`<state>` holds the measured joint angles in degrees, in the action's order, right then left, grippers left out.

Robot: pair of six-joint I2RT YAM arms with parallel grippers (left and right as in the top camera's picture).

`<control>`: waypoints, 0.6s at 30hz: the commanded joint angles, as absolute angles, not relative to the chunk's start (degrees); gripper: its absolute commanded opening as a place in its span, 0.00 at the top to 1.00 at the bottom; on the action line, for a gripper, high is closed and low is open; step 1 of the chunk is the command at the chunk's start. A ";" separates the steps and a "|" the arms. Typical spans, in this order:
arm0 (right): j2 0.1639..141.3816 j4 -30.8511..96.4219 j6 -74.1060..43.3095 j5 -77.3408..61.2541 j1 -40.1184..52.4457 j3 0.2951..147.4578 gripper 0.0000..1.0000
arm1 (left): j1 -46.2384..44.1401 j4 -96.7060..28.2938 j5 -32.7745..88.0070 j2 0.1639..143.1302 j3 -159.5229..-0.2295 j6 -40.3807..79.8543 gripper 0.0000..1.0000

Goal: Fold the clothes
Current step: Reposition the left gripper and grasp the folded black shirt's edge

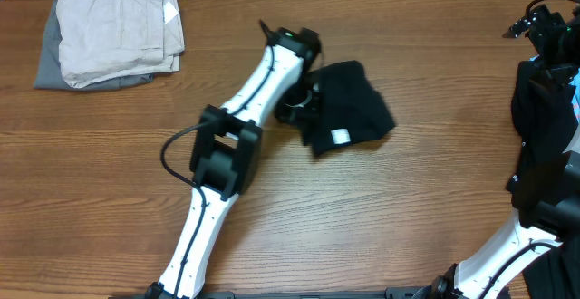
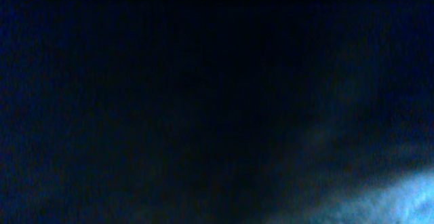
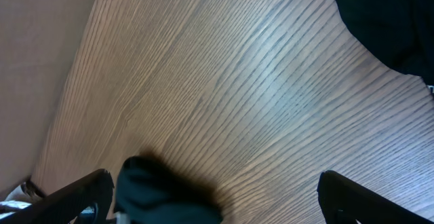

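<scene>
The black T-shirt (image 1: 352, 101) lies folded small at the table's middle, its white tag (image 1: 340, 137) at the near edge. My left gripper (image 1: 297, 100) is down at the shirt's left edge, shut on the fabric. Dark cloth fills the whole left wrist view, so its fingers are hidden there. My right gripper (image 3: 213, 207) hovers open over bare wood at the far right, holding nothing. Its fingers (image 3: 74, 195) stand wide apart, and the T-shirt (image 3: 159, 191) shows small in the distance between them.
A stack of folded cream and grey clothes (image 1: 113, 29) sits at the back left corner. More black fabric (image 1: 542, 109) is heaped at the right edge beside the right arm, and black fabric (image 3: 390, 17) also shows in the right wrist view.
</scene>
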<state>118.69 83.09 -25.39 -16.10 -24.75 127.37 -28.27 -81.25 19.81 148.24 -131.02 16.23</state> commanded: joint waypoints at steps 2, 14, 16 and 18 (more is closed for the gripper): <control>118.30 82.83 -24.82 -15.92 -24.82 127.79 0.00 | -36.01 -79.46 27.33 148.38 -130.41 18.52 0.96; 118.30 82.85 -24.82 -15.92 -24.82 127.79 0.00 | -38.85 -84.40 8.34 147.83 -153.12 14.44 0.69; 118.32 82.85 -24.82 -15.94 -24.82 127.79 0.00 | -37.04 -82.67 6.17 147.83 -155.28 12.60 0.39; 118.32 82.85 -24.84 -15.92 -24.82 127.79 0.00 | -34.35 -79.37 5.56 147.83 -155.94 9.06 0.09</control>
